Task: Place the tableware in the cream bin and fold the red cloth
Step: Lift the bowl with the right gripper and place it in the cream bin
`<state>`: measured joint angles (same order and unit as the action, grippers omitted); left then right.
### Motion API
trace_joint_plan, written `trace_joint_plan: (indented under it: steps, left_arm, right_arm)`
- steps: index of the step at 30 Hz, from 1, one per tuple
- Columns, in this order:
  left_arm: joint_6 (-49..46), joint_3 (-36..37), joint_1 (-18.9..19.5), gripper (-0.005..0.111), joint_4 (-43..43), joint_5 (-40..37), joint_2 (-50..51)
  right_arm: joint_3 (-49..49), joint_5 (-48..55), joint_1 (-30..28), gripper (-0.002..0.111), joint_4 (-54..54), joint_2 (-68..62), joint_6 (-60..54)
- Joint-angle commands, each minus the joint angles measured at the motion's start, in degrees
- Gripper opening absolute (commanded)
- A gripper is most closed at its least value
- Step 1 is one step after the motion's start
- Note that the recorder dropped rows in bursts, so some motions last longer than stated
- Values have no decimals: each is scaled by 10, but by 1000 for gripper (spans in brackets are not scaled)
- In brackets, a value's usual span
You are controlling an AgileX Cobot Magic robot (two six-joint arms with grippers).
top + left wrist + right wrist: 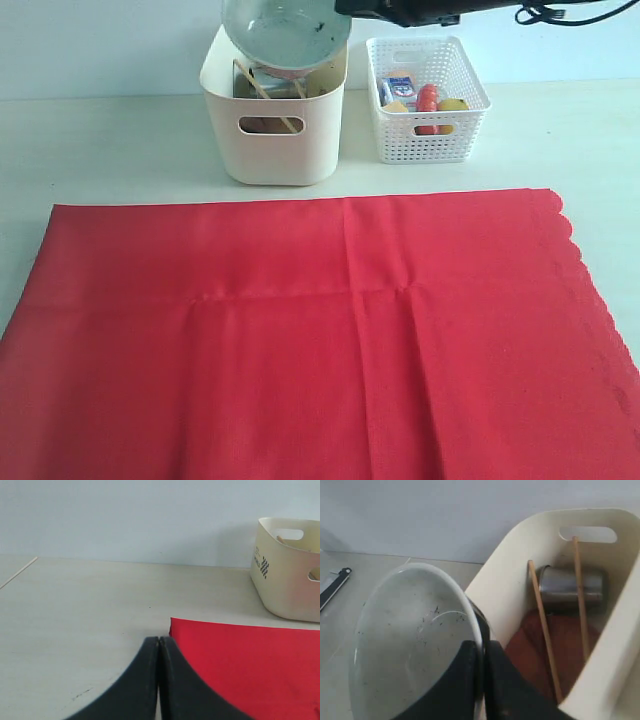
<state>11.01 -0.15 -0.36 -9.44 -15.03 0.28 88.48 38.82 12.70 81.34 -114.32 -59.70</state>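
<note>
The pale green-white bowl (pixel 285 32) (pixel 412 635) hangs tilted over the cream bin (pixel 272 125) (pixel 520 575), its rim pinched by my right gripper (pixel 483 645). Inside the bin lie the steel cup (pixel 570 589), the chopsticks (pixel 544 625) (pixel 268 92) and the brown wooden plate (pixel 540 645). The red cloth (pixel 320 330) (pixel 250 660) lies spread flat in front of the bin, scalloped edge at the right. My left gripper (pixel 159 642) is shut on nothing, well above the table by a corner of the cloth, with the bin (pixel 287 570) ahead. Knife and spoon are hidden.
A white lattice basket (pixel 428 100) right of the bin holds the milk carton (pixel 398 85), the sausage (pixel 428 105) and a lemon (pixel 455 104). The right arm (pixel 420 10) reaches in along the top edge. A thin dark part of the left arm shows above the table.
</note>
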Motion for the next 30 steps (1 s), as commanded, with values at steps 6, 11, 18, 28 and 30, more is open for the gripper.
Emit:
trace_joint_plan:
  steps: [6, 11, 18, 28, 30]
  left_arm:
    - [-1, 2, -4, 2, -2, 4, -3]
    - [-1, 2, -4, 2, -2, 4, -3]
    - [-1, 2, -4, 2, -2, 4, -3]
    - [-1, 2, -4, 2, -2, 4, -3]
    - [-1, 2, -4, 2, -2, 4, -3]
  right_arm:
    - [106, 0, 13, 0, 10, -85, 25]
    - [115, 4, 13, 0, 11, -105, 29]
    - [115, 0, 13, 2, 10, -106, 29]
    - [115, 2, 12, 54, 10, -104, 29]
    - [115, 14, 12, 54, 10, -104, 29]
